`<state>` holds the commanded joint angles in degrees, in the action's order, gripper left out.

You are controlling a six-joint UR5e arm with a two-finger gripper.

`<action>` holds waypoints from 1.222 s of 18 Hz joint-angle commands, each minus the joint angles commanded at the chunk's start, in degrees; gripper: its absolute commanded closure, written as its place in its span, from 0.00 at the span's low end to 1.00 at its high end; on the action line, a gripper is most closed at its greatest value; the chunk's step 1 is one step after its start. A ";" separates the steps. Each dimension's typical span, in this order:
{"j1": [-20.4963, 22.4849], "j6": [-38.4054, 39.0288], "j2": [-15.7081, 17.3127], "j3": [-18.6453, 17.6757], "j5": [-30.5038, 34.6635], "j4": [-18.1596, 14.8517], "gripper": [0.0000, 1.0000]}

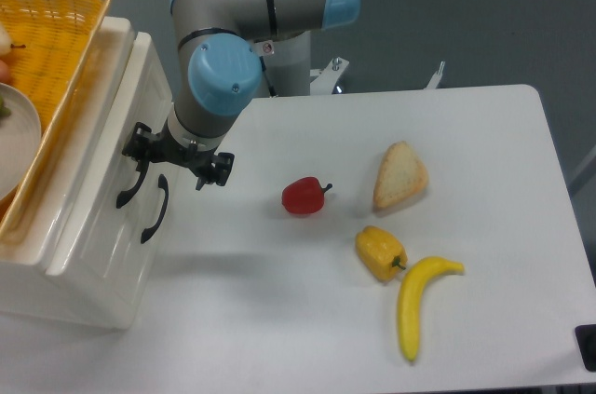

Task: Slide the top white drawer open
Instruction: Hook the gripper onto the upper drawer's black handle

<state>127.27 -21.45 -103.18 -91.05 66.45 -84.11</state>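
Note:
The cream-white cabinet stands at the left edge, its front facing right. The top white drawer (138, 87) carries a black curved handle (128, 189); its front looks level with the lower drawer (116, 259), which has its own black handle (155, 211). My gripper (177, 165) hangs just in front of the drawer fronts, right above both handles. It is open, and its left finger (140, 145) sits close to the upper end of the top handle. Nothing is held between the fingers.
A yellow wicker basket (58, 49) with a plate sits on top of the cabinet. On the white table (484, 133) lie a red pepper (304, 196), a bread slice (399, 176), a yellow pepper (380, 252) and a banana (417, 302).

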 joint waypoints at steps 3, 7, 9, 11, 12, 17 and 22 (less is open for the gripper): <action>0.00 0.00 0.00 0.00 0.00 0.00 0.00; -0.09 0.00 0.00 0.00 0.00 0.00 0.00; -0.09 0.00 0.00 -0.09 0.00 0.00 0.00; -0.18 0.00 -0.09 -0.09 0.00 0.17 0.00; -0.70 0.00 -0.26 -0.09 0.00 0.17 0.00; -1.05 0.00 -0.44 0.00 -0.09 0.26 0.00; -1.14 0.00 -0.62 -0.09 0.00 0.35 0.00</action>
<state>126.12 -21.45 -103.80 -91.14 66.44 -83.76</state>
